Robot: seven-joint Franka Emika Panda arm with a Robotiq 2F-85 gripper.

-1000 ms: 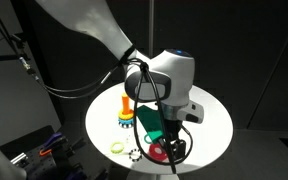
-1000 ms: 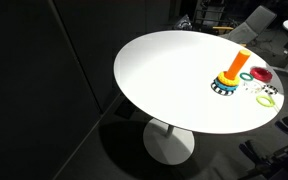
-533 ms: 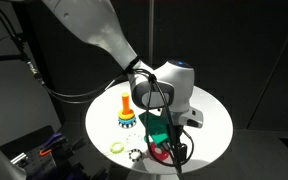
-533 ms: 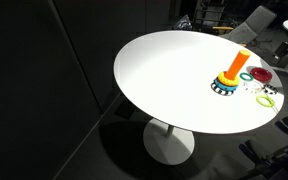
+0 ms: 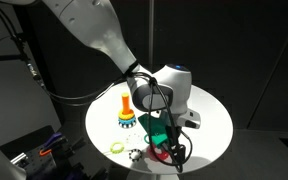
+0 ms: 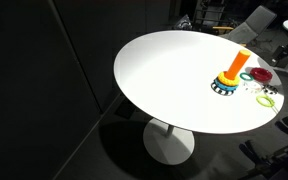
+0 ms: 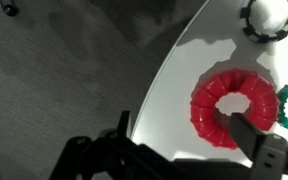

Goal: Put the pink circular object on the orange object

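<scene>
wrist view: green ring beside the pink circular object.

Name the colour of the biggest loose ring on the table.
Pink-red, plain with no pattern; the pink circular object shows best in the wrist view.

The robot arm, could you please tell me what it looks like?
The arm has glossy white, rounded shells ending in a bulbous white wrist. Black cables loop around that wrist. The tool below is black, and its fingers look dark and blocky in the wrist view.
</scene>
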